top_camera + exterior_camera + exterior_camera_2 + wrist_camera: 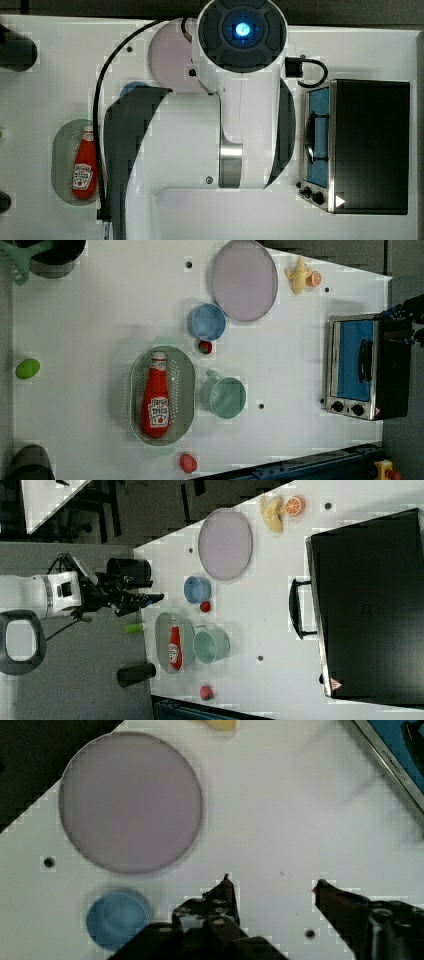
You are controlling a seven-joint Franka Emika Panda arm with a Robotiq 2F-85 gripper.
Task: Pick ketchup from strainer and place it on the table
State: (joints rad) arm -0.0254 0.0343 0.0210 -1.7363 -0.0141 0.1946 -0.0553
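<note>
Lying lengthwise in the strainer [161, 395], the ketchup [155, 402] points its cap toward the left view's top, its white label facing up. In the top view much of the strainer's right side is hidden behind the arm's dark shadowed link and a black cable, so only the bottle and a strip of pale green rim show there.

The tool [272, 882] has its fingers spread wide with bare worktop [280, 820] between the tips; their bases are cut off by the picture's edge. In the right view the tool [150, 599] hangs off the worktop's edge, above the strainer in the right view and apart from it, holding nothing.

Near the strainer stand a teal mug [226, 396] just beside it, a blue bowl [207, 321], and a small red fruit [205, 346] between bowl and strainer. A lilac plate [244, 280] lies beyond the bowl. Another red fruit [188, 463] sits near the worktop's edge. A toaster oven [364, 367] occupies the left view's right; its door handle and knobs are visible, its upper right corner partly hidden by the tool's tips.
</note>
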